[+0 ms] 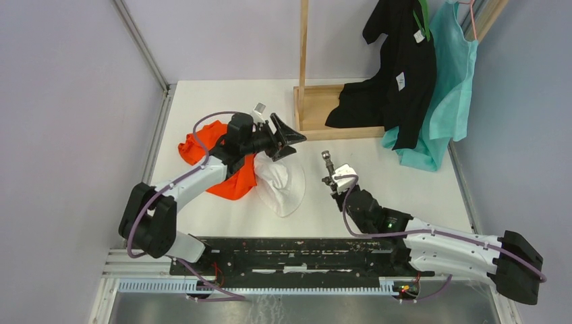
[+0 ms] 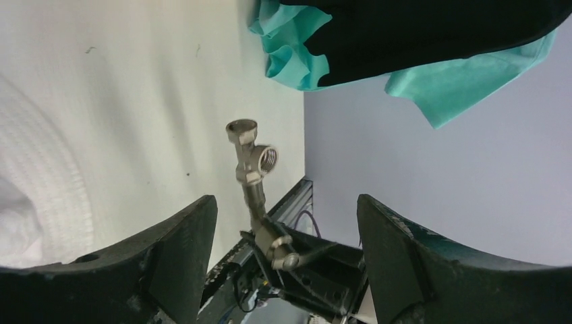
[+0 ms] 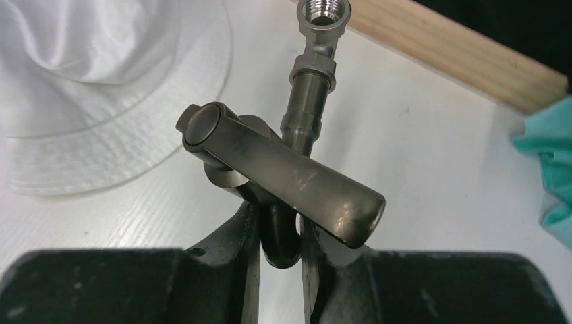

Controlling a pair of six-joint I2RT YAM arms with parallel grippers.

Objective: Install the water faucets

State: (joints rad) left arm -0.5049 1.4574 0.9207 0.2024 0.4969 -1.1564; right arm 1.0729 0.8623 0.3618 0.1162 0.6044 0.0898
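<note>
One of the water faucets (image 3: pixel 283 175), a dull grey metal tap with a thick lever handle and a short pipe ending in a threaded fitting (image 3: pixel 324 13), is clamped at its base in my right gripper (image 3: pixel 280 236), which is shut on it. It stands over the table's middle (image 1: pixel 327 162). My left gripper (image 1: pixel 289 138) hangs to its left, jaws wide open and empty, clear of the tap. In the left wrist view the faucet (image 2: pixel 253 169) shows beyond the gap between the fingers (image 2: pixel 182 250), and my left gripper (image 2: pixel 287 199) touches nothing.
A white hat (image 1: pixel 282 183) and an orange cloth (image 1: pixel 226 172) lie under the left arm. A wooden stand (image 1: pixel 317 111) sits at the back, with a black shirt (image 1: pixel 398 74) and a teal garment (image 1: pixel 452 81) hanging over its right side.
</note>
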